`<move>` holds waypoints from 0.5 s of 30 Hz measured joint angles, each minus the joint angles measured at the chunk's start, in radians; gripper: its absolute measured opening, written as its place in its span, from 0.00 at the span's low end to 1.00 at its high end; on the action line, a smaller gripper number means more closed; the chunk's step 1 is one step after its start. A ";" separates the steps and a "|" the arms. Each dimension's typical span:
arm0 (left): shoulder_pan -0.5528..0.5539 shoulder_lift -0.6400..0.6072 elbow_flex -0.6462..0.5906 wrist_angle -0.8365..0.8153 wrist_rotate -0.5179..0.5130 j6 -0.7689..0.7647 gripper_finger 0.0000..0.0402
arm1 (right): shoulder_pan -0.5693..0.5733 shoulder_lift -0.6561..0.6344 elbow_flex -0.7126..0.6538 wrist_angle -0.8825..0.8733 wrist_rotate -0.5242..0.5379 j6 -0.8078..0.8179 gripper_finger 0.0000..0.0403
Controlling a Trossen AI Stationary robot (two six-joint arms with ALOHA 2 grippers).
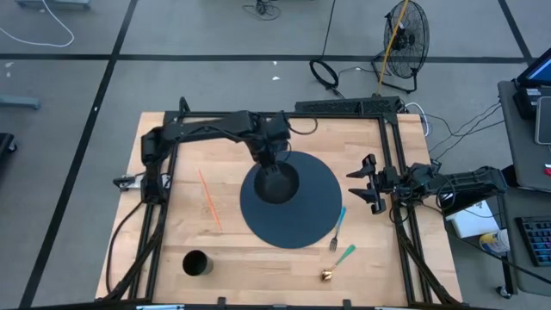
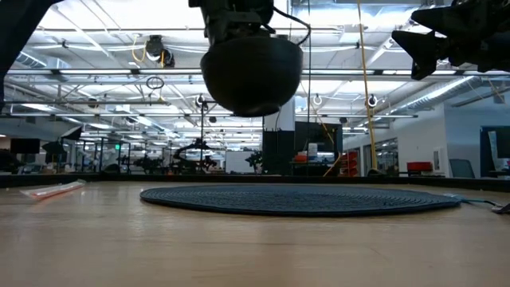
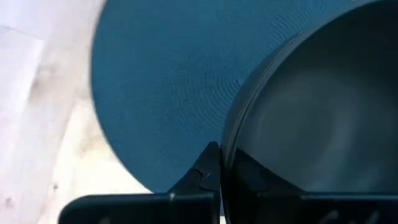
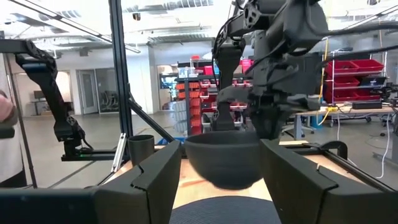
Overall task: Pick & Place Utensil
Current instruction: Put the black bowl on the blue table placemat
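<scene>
The wooden table fills the lower half of the low view, its bare planks closest to the lens. On it, across the middle of that frame, lies the round dark blue woven placemat; in the high view the mat sits just right of the table's centre. Above the mat, in the upper middle of the low view, hangs a dark bowl, clear of the surface. The left gripper holds it by the rim: in the left wrist view one dark finger sits outside the bowl wall and one inside, the jaws clamped on the rim. In the high view the bowl shows over the mat's upper left part.

The right gripper waits at the right edge of the table, right of the mat, jaws spread apart, touching nothing.

The utensils lie at the lower right of the high view: a fork with a teal handle, its handle end on the mat's lower right edge and its tines on the wood, and just below it a second teal-handled utensil whose head I cannot make out. A black cup stands at the table's lower left. An orange straw lies left of the mat.
</scene>
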 joint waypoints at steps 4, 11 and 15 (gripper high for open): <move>-0.013 0.022 0.000 0.003 -0.010 0.014 0.02 | 0.000 0.000 0.000 -0.003 0.000 0.000 0.52; -0.058 0.029 -0.001 0.105 -0.065 0.017 0.02 | 0.000 0.000 0.000 -0.014 0.000 0.000 0.52; -0.071 0.033 -0.010 0.156 -0.065 0.033 0.03 | 0.000 0.000 0.000 -0.031 0.000 0.000 0.52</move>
